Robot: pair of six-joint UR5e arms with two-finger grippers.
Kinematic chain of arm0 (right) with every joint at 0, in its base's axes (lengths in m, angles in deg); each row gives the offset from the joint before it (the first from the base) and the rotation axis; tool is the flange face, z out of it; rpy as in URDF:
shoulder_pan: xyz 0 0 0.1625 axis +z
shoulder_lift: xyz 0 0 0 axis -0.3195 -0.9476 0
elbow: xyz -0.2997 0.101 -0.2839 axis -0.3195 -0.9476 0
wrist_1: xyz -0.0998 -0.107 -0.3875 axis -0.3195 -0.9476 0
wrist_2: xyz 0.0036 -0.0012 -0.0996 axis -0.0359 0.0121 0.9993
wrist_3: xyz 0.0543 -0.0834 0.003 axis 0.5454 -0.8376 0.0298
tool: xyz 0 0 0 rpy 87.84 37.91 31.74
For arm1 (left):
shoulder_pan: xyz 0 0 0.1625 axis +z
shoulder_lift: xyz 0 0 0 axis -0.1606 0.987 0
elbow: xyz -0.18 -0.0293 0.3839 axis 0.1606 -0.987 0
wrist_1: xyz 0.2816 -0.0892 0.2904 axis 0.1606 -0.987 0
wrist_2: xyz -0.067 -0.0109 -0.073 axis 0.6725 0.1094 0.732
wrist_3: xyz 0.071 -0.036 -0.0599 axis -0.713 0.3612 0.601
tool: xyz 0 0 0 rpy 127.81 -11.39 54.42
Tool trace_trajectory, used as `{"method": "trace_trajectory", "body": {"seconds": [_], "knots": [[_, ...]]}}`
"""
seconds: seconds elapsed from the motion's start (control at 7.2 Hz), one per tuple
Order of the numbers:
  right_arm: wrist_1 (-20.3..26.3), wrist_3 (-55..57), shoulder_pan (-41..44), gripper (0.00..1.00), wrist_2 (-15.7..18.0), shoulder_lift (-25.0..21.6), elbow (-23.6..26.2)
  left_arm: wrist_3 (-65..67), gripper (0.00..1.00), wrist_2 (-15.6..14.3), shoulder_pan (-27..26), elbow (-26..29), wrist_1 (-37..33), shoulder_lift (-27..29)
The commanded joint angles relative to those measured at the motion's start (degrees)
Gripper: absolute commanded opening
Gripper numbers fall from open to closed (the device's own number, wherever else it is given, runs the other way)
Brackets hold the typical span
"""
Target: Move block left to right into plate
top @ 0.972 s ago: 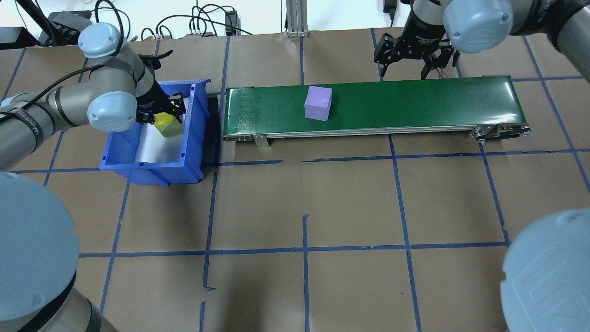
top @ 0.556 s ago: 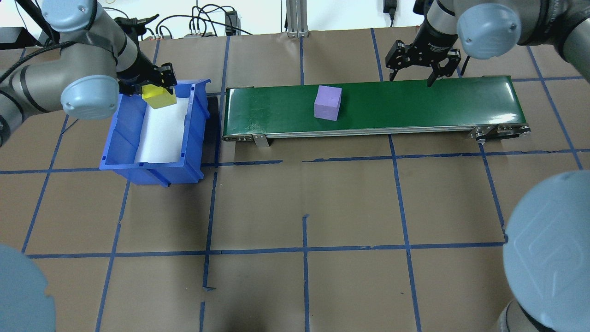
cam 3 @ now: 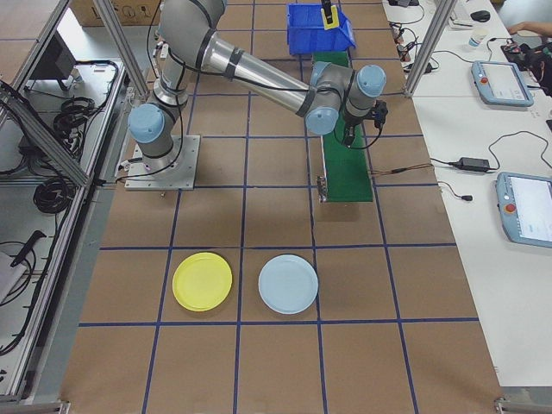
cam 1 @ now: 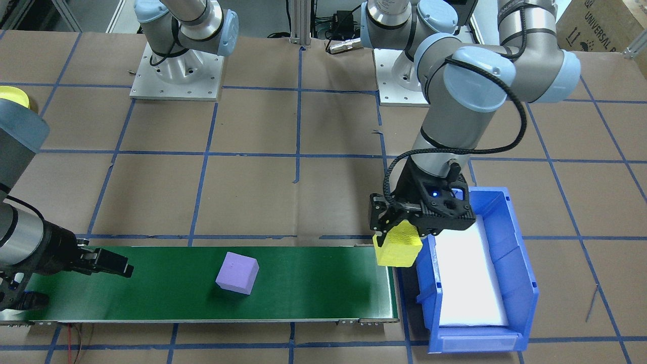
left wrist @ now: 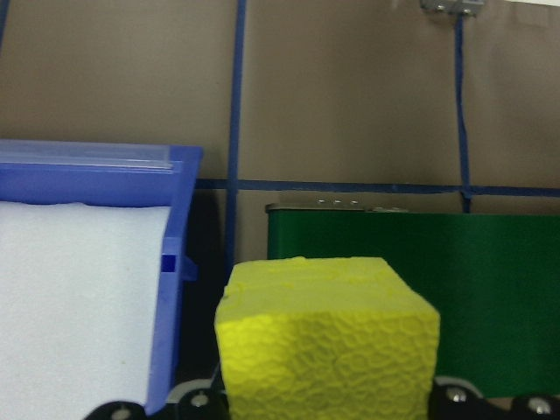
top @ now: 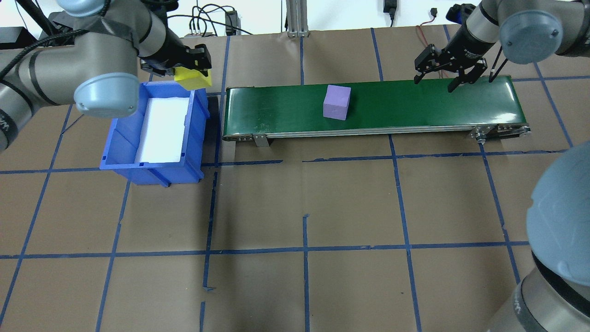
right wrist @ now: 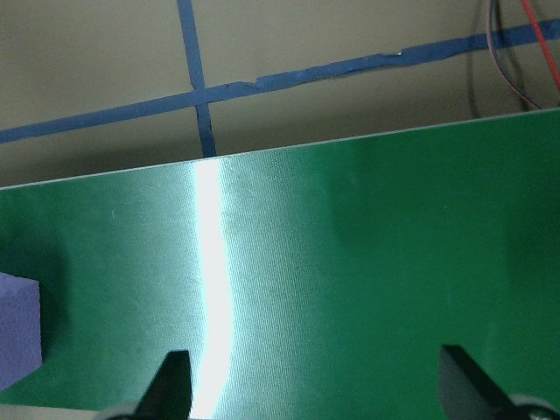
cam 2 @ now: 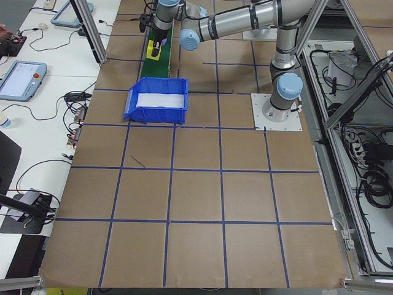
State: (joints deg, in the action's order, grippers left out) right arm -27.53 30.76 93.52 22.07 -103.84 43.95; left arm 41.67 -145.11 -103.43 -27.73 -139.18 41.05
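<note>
The left gripper point(cam 1: 397, 233) is clamped on a bright yellow foam block point(cam 1: 399, 243) with a rough, pitted surface, holding it in the air over the gap between the blue bin point(cam 1: 510, 283) and the green conveyor belt point(cam 1: 313, 283). A purple block point(top: 337, 102) sits on the belt, mid-length. The right gripper point(top: 436, 82) hangs over the belt's far end, fingers spread wide, holding nothing. The yellow plate point(cam 3: 203, 281) lies on the table beside a pale blue plate point(cam 3: 288, 284), well apart from the belt.

The left gripper point(top: 191, 69) hangs raised, fingers clamped on a block point(top: 193, 78); the right gripper point(top: 441, 82) points down, fingers spread wide.
</note>
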Motion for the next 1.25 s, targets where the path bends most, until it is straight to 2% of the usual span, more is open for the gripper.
{"method": "trace_trajectory", "body": {"seconds": [0.0,0.28,0.42,0.56,0.83,1.11], "knots": [[-0.02,-0.28,-0.18,1.00,-0.13,-0.03,0.40,0.17,0.19,-0.02,-1.87,-0.33,2.67,6.04],[-0.02,-0.36,-0.18,1.00,-0.05,-0.30,0.49,0.17,0.22,-0.02,-2.49,-0.33,3.92,9.76],[-0.02,-0.37,-0.18,1.00,-0.05,-0.38,0.66,-0.61,0.68,-0.28,-2.41,0.02,3.92,9.77],[-0.02,-0.45,-0.18,1.00,-0.13,-0.73,1.53,-0.71,1.00,-2.90,-2.49,0.72,4.01,9.51],[-0.02,-0.72,-0.01,1.00,-0.22,-1.44,1.89,-1.15,1.00,-7.12,-2.41,1.07,3.31,5.13],[-0.11,-0.72,-0.01,1.00,-0.22,-1.44,1.98,-1.06,1.00,-8.63,-2.14,1.34,-4.39,-0.31]]}}
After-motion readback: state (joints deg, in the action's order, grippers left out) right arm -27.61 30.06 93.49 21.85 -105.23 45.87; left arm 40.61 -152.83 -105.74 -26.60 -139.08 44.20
